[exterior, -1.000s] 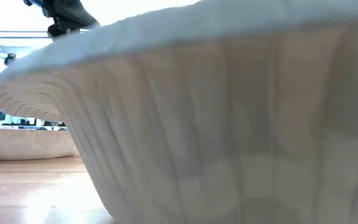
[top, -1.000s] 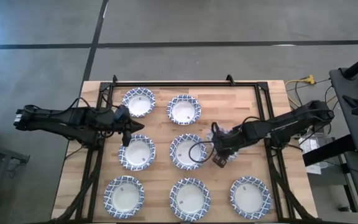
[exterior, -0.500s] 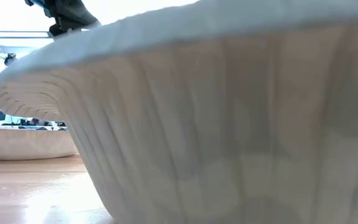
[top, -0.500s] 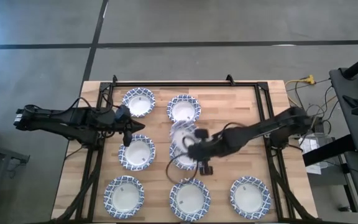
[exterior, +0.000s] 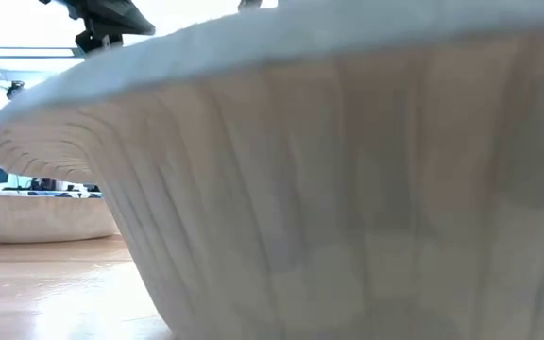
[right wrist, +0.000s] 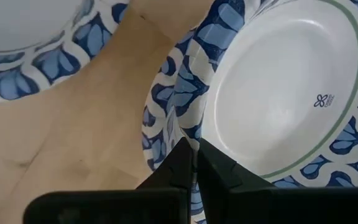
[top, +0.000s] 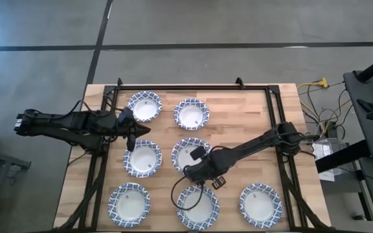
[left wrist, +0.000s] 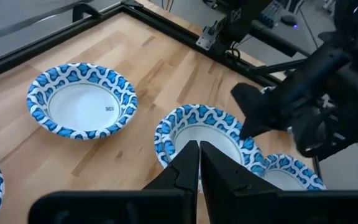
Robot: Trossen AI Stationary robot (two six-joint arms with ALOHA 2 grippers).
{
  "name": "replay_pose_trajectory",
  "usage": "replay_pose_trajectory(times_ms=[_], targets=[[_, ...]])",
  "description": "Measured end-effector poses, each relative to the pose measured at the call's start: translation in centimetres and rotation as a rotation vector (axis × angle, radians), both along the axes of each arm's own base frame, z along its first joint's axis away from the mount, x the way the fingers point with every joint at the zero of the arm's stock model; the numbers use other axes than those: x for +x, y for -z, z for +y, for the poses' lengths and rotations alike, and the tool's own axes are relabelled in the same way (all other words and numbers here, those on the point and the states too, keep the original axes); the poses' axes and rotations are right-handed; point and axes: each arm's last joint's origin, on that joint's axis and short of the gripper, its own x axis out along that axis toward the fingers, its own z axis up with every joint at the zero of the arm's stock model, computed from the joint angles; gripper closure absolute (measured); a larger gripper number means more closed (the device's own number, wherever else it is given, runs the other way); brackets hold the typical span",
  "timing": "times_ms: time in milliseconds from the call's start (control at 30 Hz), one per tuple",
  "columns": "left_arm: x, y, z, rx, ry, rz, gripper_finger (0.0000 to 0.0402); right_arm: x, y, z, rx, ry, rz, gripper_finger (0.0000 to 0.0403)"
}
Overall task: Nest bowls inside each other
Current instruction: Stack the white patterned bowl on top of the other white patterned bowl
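- grey concrete floor surrounds a pale wooden table (top: 251, 123) framed by black rails, with cables and equipment off its right edge.
- left gripper (top: 132, 137) hovers over the table's left side, between the back-left bowl (top: 144, 106) and the middle-left bowl (top: 142, 158); its fingers (left wrist: 185, 163) are pressed together on nothing.
- bowls fill the grid: front-left bowl (top: 129, 201), back-middle bowl (top: 192, 114), centre bowl (top: 188, 153), front-right bowl (top: 260, 202) (the back-right and middle-right spots are bare wood).
- right gripper (top: 193, 173) reaches across to the gap between the centre bowl and the front-middle bowl (top: 197, 206); in its wrist view the fingers (right wrist: 185, 163) pinch the rim of a carried bowl (right wrist: 272, 93), which sits tilted over another one beneath.
- these look like thin paper bowls: light, a little flexible, likely to slide on wood. the fluted rim is the natural place to pinch, and a hard squeeze could crease it.
- the table-level view is almost wholly blocked by one bowl's side wall (exterior: 348, 189) close to the lens, so little else shows there.
- from above, the carried bowl blurs into the centre one under the dark arm; whether it has seated inside is hard to say.
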Motion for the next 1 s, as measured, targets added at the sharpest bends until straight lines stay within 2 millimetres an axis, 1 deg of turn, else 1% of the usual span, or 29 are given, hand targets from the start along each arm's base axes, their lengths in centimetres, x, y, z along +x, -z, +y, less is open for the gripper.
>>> replay_pose_trajectory(times_ms=[100,200,333,433,567,633,700,867,1000], targets=[[-0.1,-0.1,0.0,-0.002,0.000,-0.006,0.0402,0.0,0.8,-0.2,-0.010,-0.002,0.025,0.0394],[-0.2,-0.1,0.0,0.000,0.000,-0.010,0.0402,0.1,1.6,-0.3,-0.026,-0.038,0.056,0.0394],[-0.3,-0.1,0.0,0.000,0.000,-0.010,0.0402,0.2,2.8,-0.6,-0.029,-0.025,0.094,0.0393],[-0.3,-0.2,0.0,-0.002,0.004,-0.013,0.0402,0.2,3.4,-1.0,0.026,0.004,0.141,0.0384],[-0.4,-0.2,0.0,-0.012,0.022,-0.016,0.0402,0.3,3.4,-1.6,0.120,0.083,0.162,0.0363],[-0.5,-0.2,0.0,-0.013,0.024,-0.019,0.0402,0.4,2.9,-2.0,0.134,0.111,0.153,0.0350],[-0.6,-0.3,0.0,-0.013,0.025,-0.024,0.0402,0.3,1.9,-2.4,0.150,0.124,0.123,0.0334],[-0.8,-0.4,0.0,-0.013,0.025,-0.035,0.0402,-0.2,-0.9,-3.4,0.227,0.155,0.069,0.0298],[-0.9,-0.5,0.0,-0.013,0.025,-0.040,0.0402,-1.0,-3.5,-3.9,0.252,0.153,-0.004,0.0284]])
